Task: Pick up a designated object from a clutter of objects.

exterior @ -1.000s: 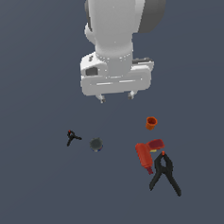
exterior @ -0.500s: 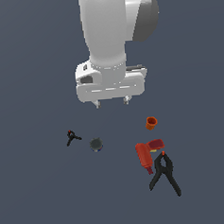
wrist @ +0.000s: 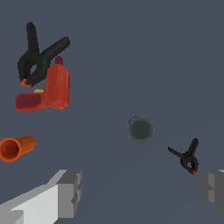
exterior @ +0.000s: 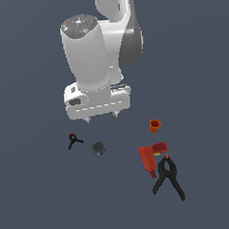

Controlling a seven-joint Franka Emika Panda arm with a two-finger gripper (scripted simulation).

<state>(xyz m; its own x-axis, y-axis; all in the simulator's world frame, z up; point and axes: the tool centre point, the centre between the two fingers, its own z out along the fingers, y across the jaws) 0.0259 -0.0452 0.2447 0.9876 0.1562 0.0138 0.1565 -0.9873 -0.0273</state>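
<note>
The designated object, a small black spring clamp [exterior: 73, 140] with splayed legs and a red-orange tip, lies on the floor toward the exterior view's left; the wrist view shows the small clamp [wrist: 187, 158] close to one finger. My gripper [exterior: 102, 118] hangs open above the floor, up and to the right of it in the exterior view, holding nothing. In the wrist view my gripper [wrist: 142, 192] shows two grey fingertips [wrist: 70, 192] set wide apart. The rest of the clutter of objects lies to the exterior view's right.
A dark grey round disc [exterior: 98, 147] sits just right of the small clamp. Further right lie a small orange cup [exterior: 155, 126], a red power drill [exterior: 150, 157] and a large black clamp [exterior: 167, 177]. The wrist view shows the disc [wrist: 141, 129], drill [wrist: 49, 90] and cup [wrist: 16, 147].
The arm has swung toward the exterior view's left and dropped a little, bringing the open gripper nearer the small clamp. No object has moved.
</note>
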